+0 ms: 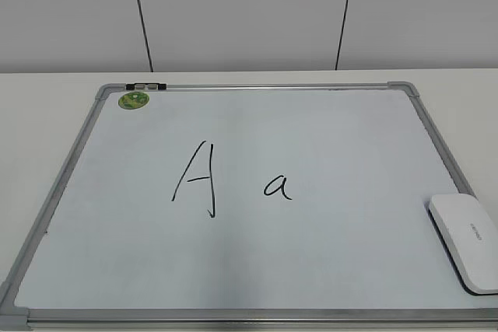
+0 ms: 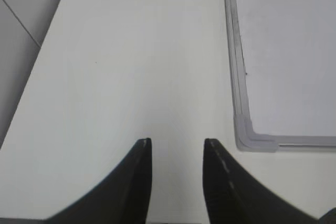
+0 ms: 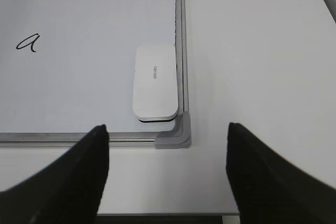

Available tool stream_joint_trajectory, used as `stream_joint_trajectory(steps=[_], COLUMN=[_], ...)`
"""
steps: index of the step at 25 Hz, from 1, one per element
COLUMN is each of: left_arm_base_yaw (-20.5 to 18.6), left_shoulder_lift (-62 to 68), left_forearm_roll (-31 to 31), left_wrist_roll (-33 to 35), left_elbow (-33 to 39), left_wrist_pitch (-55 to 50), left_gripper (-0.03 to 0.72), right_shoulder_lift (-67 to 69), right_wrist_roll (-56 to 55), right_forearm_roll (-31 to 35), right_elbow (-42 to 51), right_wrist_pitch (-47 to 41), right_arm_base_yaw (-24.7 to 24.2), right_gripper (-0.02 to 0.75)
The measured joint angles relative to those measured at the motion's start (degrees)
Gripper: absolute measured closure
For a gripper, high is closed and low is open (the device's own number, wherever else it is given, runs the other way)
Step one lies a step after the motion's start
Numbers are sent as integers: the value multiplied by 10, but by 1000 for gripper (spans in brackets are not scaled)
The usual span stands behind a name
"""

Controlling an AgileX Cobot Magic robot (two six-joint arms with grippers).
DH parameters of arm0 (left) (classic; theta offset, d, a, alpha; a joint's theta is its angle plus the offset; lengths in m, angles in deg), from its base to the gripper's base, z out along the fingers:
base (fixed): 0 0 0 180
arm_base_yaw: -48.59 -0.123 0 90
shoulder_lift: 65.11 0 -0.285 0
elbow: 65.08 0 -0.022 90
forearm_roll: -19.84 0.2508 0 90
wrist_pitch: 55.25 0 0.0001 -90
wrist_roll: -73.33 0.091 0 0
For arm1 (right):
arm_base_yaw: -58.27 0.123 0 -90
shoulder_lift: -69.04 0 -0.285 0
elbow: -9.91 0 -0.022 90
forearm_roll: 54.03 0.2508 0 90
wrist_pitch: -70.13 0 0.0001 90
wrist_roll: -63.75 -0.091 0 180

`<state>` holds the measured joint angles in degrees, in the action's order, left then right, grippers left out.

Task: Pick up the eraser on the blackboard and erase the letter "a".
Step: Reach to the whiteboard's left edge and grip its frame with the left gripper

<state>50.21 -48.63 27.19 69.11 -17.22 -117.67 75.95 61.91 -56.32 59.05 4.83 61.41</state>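
Left gripper (image 2: 177,145) over the bare white desk (image 2: 131,66), fingers (image 2: 140,167) a little apart, pinching nothing, just beside the grey corner of the blackboard (image 2: 254,139). Blackboard flat on the desk, green sticker (image 1: 134,100) near its far left corner. Tall black "A" (image 1: 197,179) first, then the letter "a" (image 1: 278,186) close on its right. Eraser (image 1: 467,242) lying on the board by the near right corner, touching the frame. Right gripper (image 3: 168,135) hanging near that corner, fingers (image 3: 89,169) spread wide, holding nothing
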Motion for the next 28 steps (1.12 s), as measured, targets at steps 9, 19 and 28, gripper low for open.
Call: stream_joint_trajectory(steps=[9, 19, 28], left_arm_base_yaw=[36, 46, 46], left_shoulder_lift=[216, 508, 754], left_forearm_roll=[1, -34, -37], left_wrist_roll=[-18, -30, -30], left_elbow=[-32, -159, -328], left_wrist_pitch=[111, 156, 101], left_gripper=[445, 445, 445], right_shoulder_lift=[0, 0, 0], right_wrist_roll=[0, 0, 0], right_forearm_roll=[0, 0, 0], right_elbow=[0, 0, 0], right_wrist_pitch=[0, 0, 0], right_arm_base_yaw=[0, 0, 0], right_gripper=[219, 219, 219])
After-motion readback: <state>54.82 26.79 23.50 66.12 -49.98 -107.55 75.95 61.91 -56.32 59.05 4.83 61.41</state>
